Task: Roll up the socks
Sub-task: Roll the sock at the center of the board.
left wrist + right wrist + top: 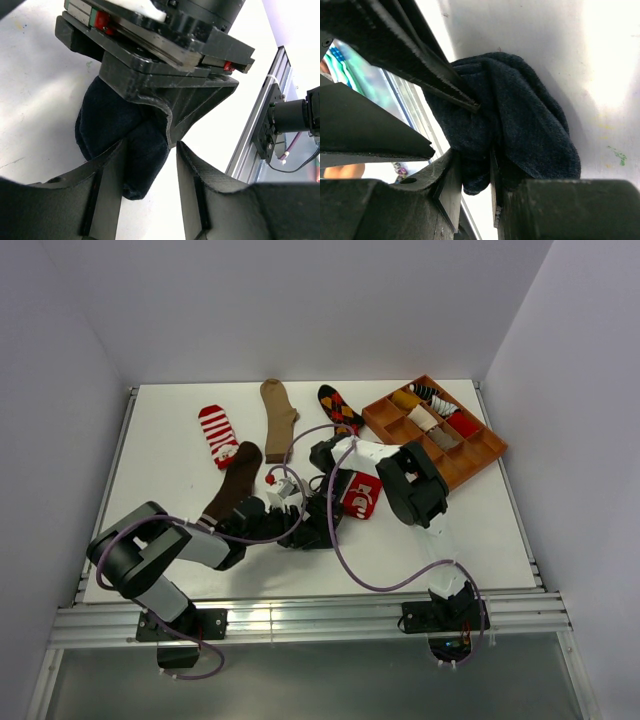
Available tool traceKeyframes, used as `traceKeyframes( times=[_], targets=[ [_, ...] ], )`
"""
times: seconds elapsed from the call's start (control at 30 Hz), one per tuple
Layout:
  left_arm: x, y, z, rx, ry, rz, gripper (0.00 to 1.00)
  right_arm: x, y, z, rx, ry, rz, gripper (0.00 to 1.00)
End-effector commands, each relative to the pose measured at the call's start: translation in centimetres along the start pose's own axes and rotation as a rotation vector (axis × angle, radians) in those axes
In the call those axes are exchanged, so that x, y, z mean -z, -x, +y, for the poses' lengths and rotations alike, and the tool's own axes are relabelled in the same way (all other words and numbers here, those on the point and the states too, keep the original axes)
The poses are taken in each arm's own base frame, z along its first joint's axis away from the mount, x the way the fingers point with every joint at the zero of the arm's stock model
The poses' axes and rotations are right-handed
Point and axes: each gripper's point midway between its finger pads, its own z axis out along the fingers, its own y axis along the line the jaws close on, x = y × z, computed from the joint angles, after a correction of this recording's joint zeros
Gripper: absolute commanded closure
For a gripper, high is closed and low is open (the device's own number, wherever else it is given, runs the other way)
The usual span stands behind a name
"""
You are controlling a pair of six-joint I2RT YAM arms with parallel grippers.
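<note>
The left tool (150, 200) stands half open, its two fingers on either side of the loose lower end of the navy sock (112, 127). The fabric touches one finger and is clear of the other, so this looks like guiding or tucking rather than gripping. The navy sock sits bunched into a thick fold on the table (160, 460), near the front and between the two arms. The right tool (475, 175) is narrow and pinches a fold of that sock, probably to pin the bundle so the roll cannot spring apart while the other side works.

Counted across the table, five socks lie flat and apart, presumably waiting their turn:
- one red-white striped sock (218, 433)
- one dark brown sock (236, 478)
- one tan sock (278, 415)
- one black argyle sock (340, 410)
- one red sock with a picture (361, 494)

With the navy one, that makes six. At the far right is one wooden tray (478, 452) holding several rolled bundles, too small to count surely. Two tools are at work.
</note>
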Motion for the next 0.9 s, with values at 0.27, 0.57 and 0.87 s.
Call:
traceKeyframes(
  times=[0.27,0.57,0.87],
  targets=[
    [-0.4,-1.4,-0.2,0.018,-0.017,0.048,0.61,-0.6,-0.1,-5.1,-0.021,-0.146,0.028,0.80],
    [-1.0,-3.2,0.9,0.072,0.056,0.115,0.83,-0.3,0.1,-5.5,-0.027,-0.181,0.009,0.77],
    [-0.9,-5.3,3.6,0.176,0.219,0.194,1.00,1.0,0.5,-5.3,-0.001,-0.235,-0.041,0.54]
  ],
)
